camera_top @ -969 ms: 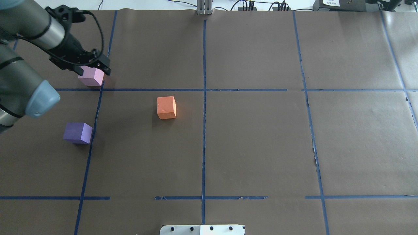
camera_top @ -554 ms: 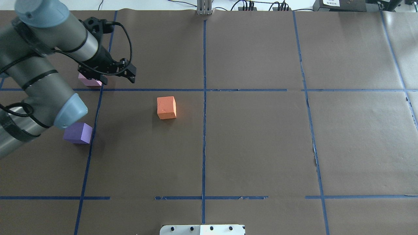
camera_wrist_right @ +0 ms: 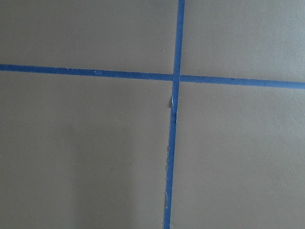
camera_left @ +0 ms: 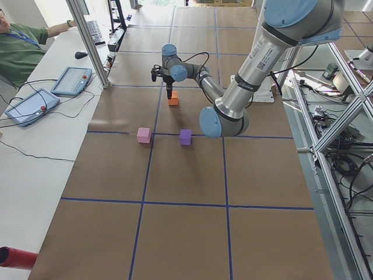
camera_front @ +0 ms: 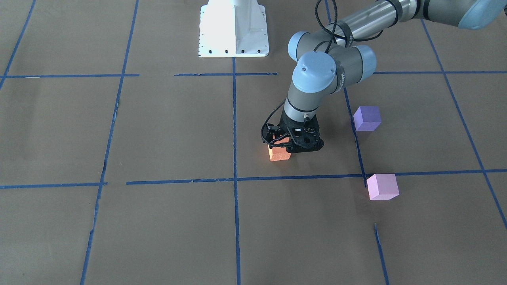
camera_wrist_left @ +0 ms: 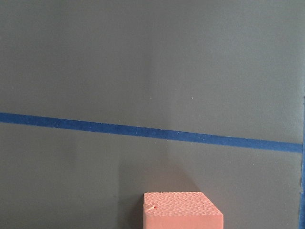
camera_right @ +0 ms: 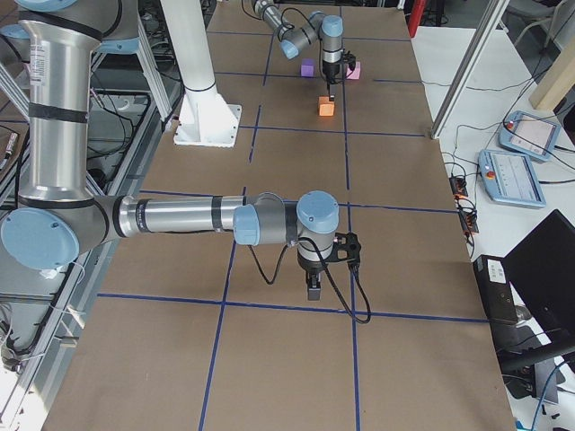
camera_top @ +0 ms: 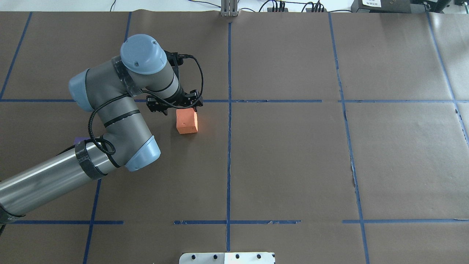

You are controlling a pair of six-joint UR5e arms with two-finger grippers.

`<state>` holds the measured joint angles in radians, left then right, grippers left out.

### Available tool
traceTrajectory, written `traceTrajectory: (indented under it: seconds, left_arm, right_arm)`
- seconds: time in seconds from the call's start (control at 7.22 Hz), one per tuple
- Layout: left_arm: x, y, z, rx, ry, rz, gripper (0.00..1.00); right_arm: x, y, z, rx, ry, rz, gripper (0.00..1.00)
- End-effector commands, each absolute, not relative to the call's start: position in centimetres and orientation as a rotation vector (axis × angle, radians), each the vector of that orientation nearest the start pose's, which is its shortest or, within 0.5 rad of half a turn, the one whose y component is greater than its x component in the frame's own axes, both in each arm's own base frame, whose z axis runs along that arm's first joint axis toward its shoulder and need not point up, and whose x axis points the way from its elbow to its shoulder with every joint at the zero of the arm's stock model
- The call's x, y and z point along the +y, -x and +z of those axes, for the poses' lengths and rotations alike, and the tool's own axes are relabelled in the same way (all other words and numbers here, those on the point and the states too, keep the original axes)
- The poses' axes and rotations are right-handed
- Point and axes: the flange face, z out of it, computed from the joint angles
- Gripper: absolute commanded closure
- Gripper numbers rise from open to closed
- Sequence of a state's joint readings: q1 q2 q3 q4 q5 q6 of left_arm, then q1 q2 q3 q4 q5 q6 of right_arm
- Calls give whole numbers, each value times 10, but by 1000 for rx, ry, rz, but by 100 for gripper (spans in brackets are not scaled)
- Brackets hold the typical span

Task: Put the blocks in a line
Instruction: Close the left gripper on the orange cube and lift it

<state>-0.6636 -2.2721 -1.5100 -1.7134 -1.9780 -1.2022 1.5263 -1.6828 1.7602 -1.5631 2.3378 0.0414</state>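
The orange block (camera_top: 187,123) sits on the brown paper left of the centre tape line; it also shows in the front view (camera_front: 279,154) and at the bottom of the left wrist view (camera_wrist_left: 183,210). My left gripper (camera_top: 178,107) hangs open just over the block's far edge, holding nothing. The dark purple block (camera_front: 367,118) and the pale pink block (camera_front: 382,186) stand apart on the robot's left side; in the overhead view my arm hides them. My right gripper (camera_right: 312,289) shows only in the exterior right view, over bare paper; I cannot tell if it is open.
Blue tape lines (camera_top: 229,146) divide the brown paper into squares. The robot's white base plate (camera_front: 233,29) is at the near edge. An operator (camera_left: 23,46) and tablets (camera_left: 70,81) are beside the table's far end.
My left arm has swung right, from over the pink block to over the orange block. The arm now covers the pink and purple blocks in the overhead view. No block has moved.
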Motion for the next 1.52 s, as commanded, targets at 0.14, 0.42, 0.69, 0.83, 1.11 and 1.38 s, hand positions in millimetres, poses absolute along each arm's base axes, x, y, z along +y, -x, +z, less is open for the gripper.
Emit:
traceTrajectory:
  seconds: [0.14,0.42,0.69,0.83,1.11,1.38]
  left_arm:
    - [-507,-547,278,800,-60,-115,0]
    - [-511,-555,284,834,-86,-104,0]
    - [-511,-553,284,837,-84,-92,59]
    - [-509,-550,282,855,-39,-77,100]
    - [-524,-502,312,845,-22,-33,100]
    - [-550,-405,380,810,-70,53,100]
  right_arm:
    - [-451,-44,618,-769,-47,-35,0]
    - [-451,-44,618,-769,-47,-35,0]
    - [-451,-44,618,-769,-47,-35,0]
    - [-451,-44,618,-769,-47,-35,0]
    - [-451,-44,618,-769,-47,-35,0]
    - [-451,-44,618,-769,-47,-35,0]
